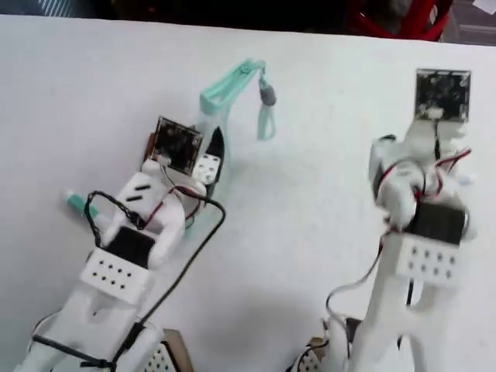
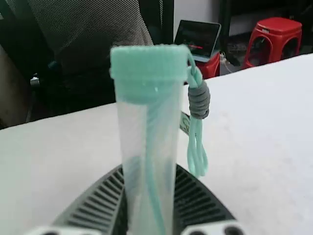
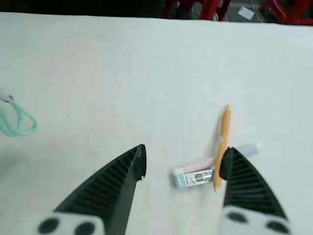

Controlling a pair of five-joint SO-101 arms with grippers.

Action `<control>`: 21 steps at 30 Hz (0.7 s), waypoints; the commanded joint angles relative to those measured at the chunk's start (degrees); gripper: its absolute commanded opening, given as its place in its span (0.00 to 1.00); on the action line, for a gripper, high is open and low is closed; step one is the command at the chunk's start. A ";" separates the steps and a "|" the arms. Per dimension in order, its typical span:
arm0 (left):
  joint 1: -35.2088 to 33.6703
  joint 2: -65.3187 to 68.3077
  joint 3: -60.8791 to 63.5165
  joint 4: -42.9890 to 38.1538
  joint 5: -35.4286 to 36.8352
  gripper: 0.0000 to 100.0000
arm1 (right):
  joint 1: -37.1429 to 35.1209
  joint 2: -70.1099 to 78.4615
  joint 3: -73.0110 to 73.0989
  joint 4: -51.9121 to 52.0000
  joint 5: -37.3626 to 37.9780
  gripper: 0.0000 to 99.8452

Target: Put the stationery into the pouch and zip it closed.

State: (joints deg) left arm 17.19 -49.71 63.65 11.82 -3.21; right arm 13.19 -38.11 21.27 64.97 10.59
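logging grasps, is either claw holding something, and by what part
The left claw clamps the pouch across its clear body; the right claw is open, holding nothing.

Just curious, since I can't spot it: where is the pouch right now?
In the high view the pouch sits left of centre, clamped in the left gripper, with its teal cord loop beside it.
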 commanded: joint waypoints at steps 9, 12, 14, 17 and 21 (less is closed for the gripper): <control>0.75 4.53 -1.76 -19.87 0.79 0.02 | 10.86 43.30 -25.93 0.40 -0.97 0.21; 0.57 10.77 -0.53 -20.04 0.70 0.03 | 11.82 53.05 -35.25 0.48 -0.53 0.21; 0.40 12.79 0.97 -20.13 0.62 0.03 | 12.35 59.47 -42.02 0.57 -0.35 0.21; 0.75 12.44 4.40 -20.13 0.62 0.03 | 12.35 68.53 -51.25 0.75 3.87 0.21; 0.75 8.84 8.53 -19.78 0.62 0.03 | 12.62 78.11 -60.92 0.84 5.45 0.21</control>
State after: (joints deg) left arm 17.27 -39.43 69.36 -8.04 -3.12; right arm 25.05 35.91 -31.03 65.49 14.73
